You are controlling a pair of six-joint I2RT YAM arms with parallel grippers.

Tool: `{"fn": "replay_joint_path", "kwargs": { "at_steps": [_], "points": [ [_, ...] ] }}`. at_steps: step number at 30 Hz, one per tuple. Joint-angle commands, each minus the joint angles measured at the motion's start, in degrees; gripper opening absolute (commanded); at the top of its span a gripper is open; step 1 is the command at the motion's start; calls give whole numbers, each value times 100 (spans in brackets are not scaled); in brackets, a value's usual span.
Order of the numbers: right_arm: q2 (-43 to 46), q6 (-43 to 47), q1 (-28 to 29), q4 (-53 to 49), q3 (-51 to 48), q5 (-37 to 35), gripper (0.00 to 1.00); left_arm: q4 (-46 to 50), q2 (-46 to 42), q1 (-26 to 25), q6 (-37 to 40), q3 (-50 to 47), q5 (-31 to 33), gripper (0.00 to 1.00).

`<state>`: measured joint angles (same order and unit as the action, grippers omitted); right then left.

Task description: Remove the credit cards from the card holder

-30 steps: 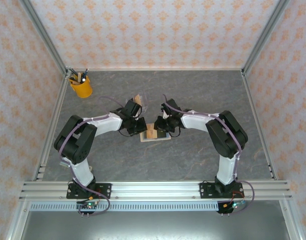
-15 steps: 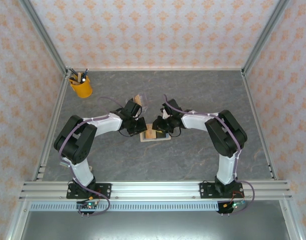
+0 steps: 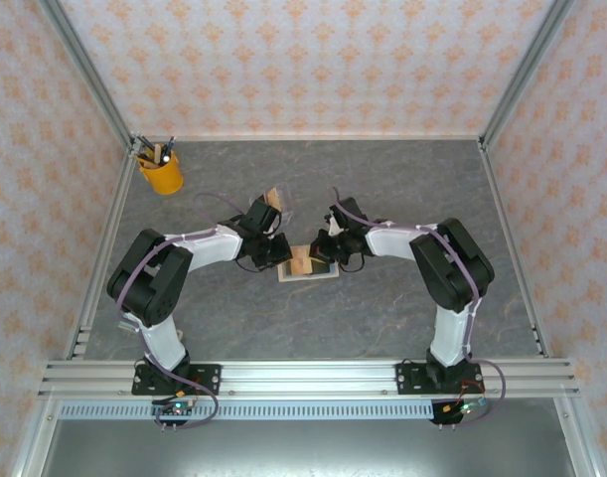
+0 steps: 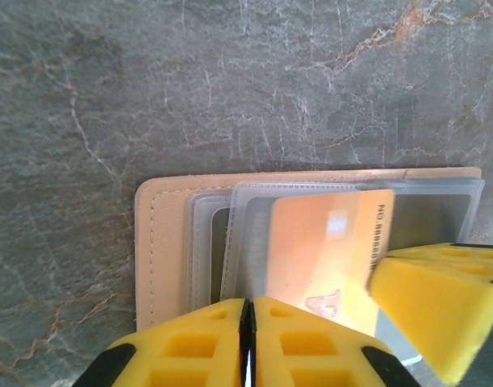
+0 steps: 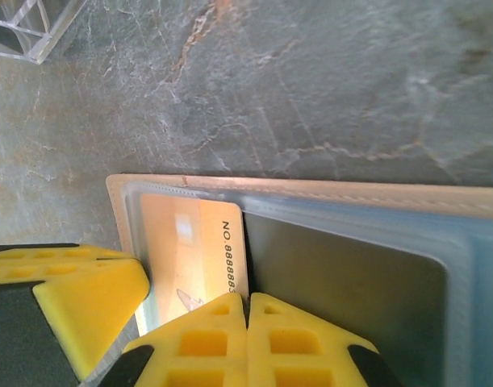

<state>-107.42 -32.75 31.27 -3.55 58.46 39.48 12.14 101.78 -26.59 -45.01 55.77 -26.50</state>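
Sitting at the edge of the flat tan stitched-leather card holder (image 4: 161, 242), my left gripper (image 4: 247, 305) is pressed together; glossy orange plastic card (image 4: 311, 250) in clear sleeves (image 4: 204, 242) ahead; my right gripper (image 5: 247, 300) likewise closed, alongside.

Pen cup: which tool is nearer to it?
Left. The left tool sits at the left edge of the card holder, right of the pen cup; the right tool is farther right.
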Motion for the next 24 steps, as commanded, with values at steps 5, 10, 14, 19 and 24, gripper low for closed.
{"fn": "replay_joint_path", "kwargs": {
  "at_steps": [5, 10, 14, 19, 24],
  "points": [
    [710, 146, -491, 205, -533, 104, 0, 252, -105, 42, 146, -94, 27, 25],
    [1055, 118, -711, 513, -740, 480, 0, -226, -414, 66, -32, 26, -505, 38],
    [1269, 21, -831, 809, -874, 813, 0, -977, -562, 131, -375, -127, -1019, 52],
    [1411, -170, -850, 1119, -933, 1140, 0, -2213, -486, 240, -959, -501, -1661, 66],
    [1443, -372, -846, 1389, -921, 1423, 0, -3008, -363, 260, -1237, -665, -2059, 74]
  ]
}}
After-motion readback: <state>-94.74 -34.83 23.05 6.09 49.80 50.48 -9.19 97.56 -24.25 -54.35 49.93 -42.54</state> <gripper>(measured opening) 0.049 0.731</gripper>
